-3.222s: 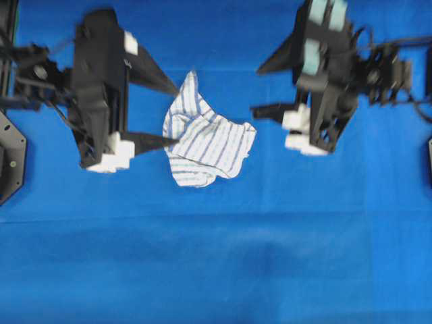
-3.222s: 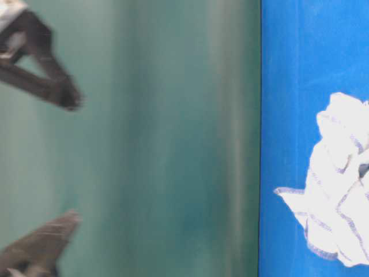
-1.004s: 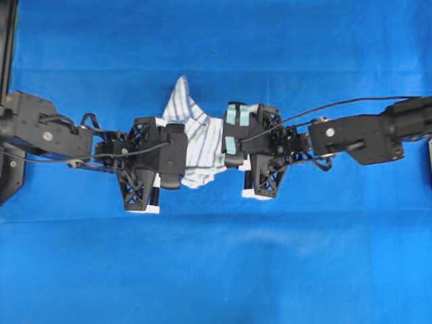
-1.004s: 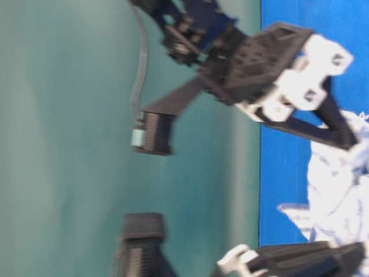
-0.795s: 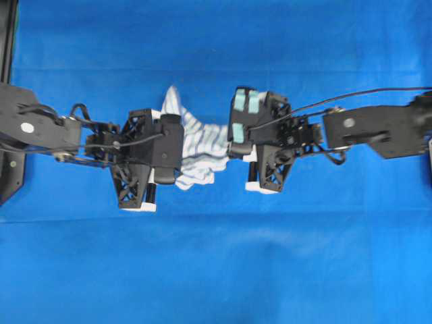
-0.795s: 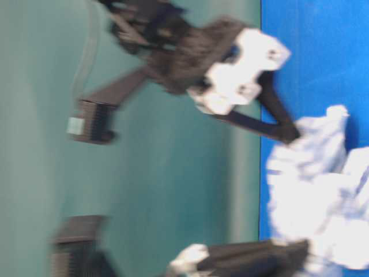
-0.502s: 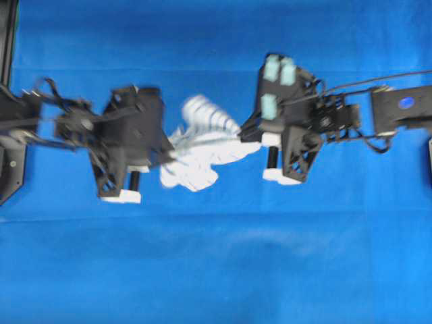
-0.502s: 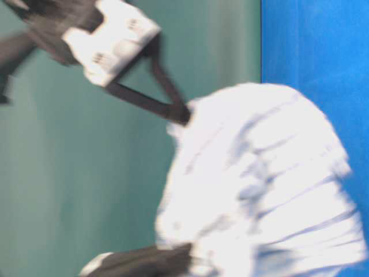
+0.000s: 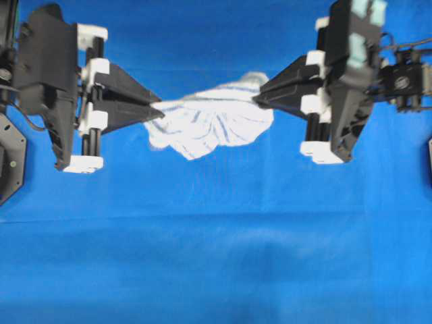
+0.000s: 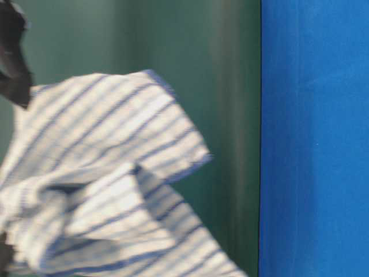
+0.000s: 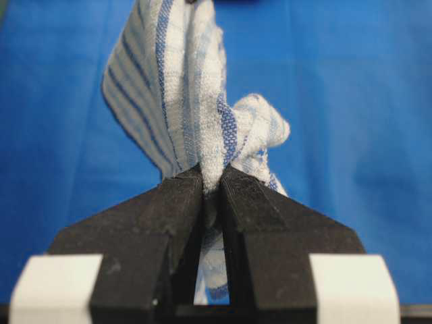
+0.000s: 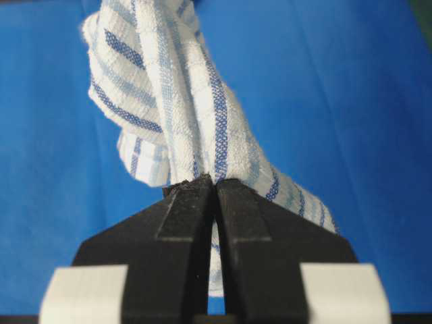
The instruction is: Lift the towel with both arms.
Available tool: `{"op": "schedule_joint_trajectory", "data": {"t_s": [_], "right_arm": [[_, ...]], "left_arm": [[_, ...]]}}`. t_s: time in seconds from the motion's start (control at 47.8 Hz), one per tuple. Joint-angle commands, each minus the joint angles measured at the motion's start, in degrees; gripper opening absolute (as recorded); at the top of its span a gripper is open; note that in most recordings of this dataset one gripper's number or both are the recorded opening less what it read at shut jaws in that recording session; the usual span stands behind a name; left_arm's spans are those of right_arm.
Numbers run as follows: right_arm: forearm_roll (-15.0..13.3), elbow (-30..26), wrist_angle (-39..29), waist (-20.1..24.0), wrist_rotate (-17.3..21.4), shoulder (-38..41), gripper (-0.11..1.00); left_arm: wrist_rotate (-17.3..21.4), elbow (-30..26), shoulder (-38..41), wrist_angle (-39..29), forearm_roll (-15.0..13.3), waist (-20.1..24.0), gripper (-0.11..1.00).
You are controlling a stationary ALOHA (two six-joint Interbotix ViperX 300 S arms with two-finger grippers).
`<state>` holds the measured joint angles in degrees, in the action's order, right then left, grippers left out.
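- Overhead exterior view: towel [image 9: 212, 120] stretched between the two arms, above the blue tabletop [image 9: 216, 256]. The left claw [image 9: 156, 108] pinches the towel's left end with its wedge fingers pressed together; the right claw [image 9: 258, 98] pinches the right end in the same way. The cloth fans downward between the two tips in a shallow, scalloped sag. White brackets and black rods sit behind each pair of fingers.
- Table-level exterior view: towel [image 10: 104, 196] fills the left and lower part of the frame, blurred, set against a green backdrop [image 10: 225, 86]. Blue tabletop cloth [image 10: 314, 138] occupies the right strip, and the towel does not touch it. A dark finger tip [image 10: 14, 75] meets the towel's upper left corner.
- Left wrist-mounted view: left claw [image 11: 212, 182] clenched on a bunched fold of the towel [image 11: 182, 88], the cloth rising from between the finger tips and draping away over the blue tabletop [image 11: 351, 101]. A sliver of cloth shows in the narrow slot between the fingers.
- Right wrist-mounted view: right claw [image 12: 213, 181] clenched on a twisted fold of the towel [image 12: 162, 88], fingers nearly flush, the striped cloth running up and away from the tips, with the blue tabletop [image 12: 337, 101] behind.
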<state>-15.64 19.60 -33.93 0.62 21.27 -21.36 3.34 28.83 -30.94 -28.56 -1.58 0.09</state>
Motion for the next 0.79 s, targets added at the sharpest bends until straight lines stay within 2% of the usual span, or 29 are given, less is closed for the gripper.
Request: {"op": "schedule_joint_trajectory", "data": {"t_s": [0.0,0.272,0.774], "right_arm": [[-0.2,-3.3,-2.5,0.2,-0.3,-1.6,0.02],[-0.3,-9.8,-8.6,1.0,-2.2,-1.8,0.02],[-0.2,-9.9,-8.9,1.5,-2.8,-1.8,0.02]], "left_arm": [[-0.1,-3.5,-0.9,-1.4,0.1,-0.1,0.05],[0.1,-9.2,-1.1,-4.2,0.1,-0.1,0.05],[0.2,-9.4,-1.1,-4.0,0.2,-0.1,0.05]]}}
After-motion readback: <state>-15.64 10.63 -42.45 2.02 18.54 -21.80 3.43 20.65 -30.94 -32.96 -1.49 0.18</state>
